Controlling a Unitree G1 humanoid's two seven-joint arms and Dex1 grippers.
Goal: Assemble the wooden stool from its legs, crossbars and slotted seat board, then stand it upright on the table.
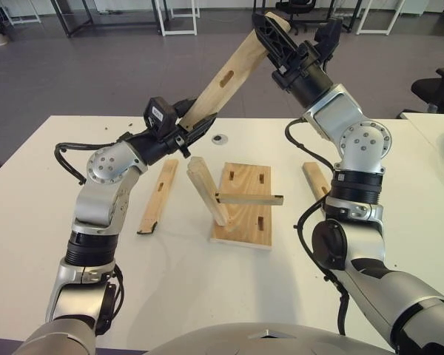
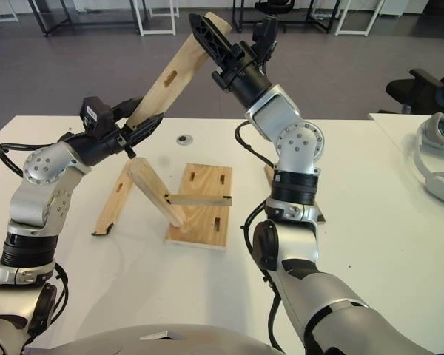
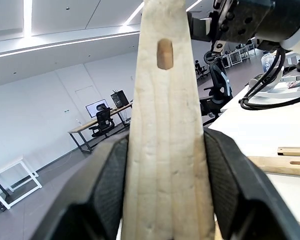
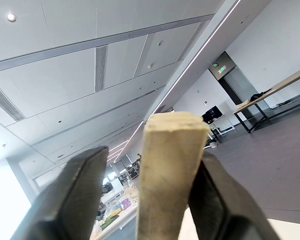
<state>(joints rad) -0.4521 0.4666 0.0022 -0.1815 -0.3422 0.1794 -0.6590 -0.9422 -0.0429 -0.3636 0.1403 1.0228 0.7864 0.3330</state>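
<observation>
A slotted wooden leg (image 1: 226, 78) slants up through the air above the table's far half. My left gripper (image 1: 194, 124) is shut on its lower end, both pads (image 3: 110, 195) pressed against the wood. My right gripper (image 1: 296, 28) is open around the upper end (image 4: 172, 165); one finger lies along the wood and a gap shows at the other. The slotted seat board (image 1: 244, 214) lies flat mid-table. A second leg (image 1: 206, 188) leans on it, with a crossbar (image 1: 251, 199) sticking out sideways. Another leg (image 1: 157, 196) lies flat to the left.
A further wooden piece (image 1: 316, 180) lies right of the board, beside my right arm. A round grommet (image 1: 220, 139) sits in the table behind the board. A headset (image 2: 440, 159) rests on the neighbouring table at right. The white table (image 1: 207, 288) is bare near its front edge.
</observation>
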